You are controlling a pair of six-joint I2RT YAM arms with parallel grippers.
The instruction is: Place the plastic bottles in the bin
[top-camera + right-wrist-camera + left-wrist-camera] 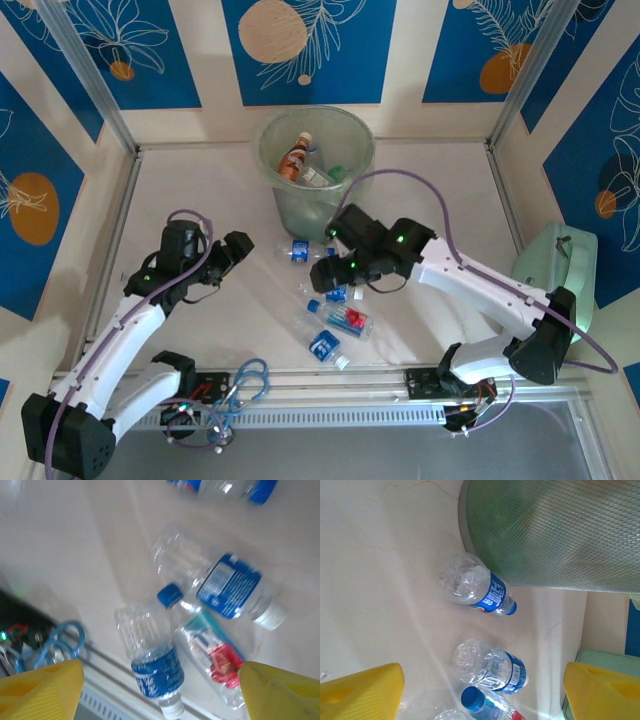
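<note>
Round translucent pale-green plastic bin (300,212): far-centre edge of counter (180,190). Clear blue-labelled plastic bottles (325,345): loose mid-counter, left side open. Left fingers (365,690), right fingers (40,690): spread wide, empty.

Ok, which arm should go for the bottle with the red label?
Right. The right end effector hangs open close to the red-label bottle, which shows plainly just below it in its wrist view. The left end effector sits off to the side, aimed at the bottle beside the bin.
</note>
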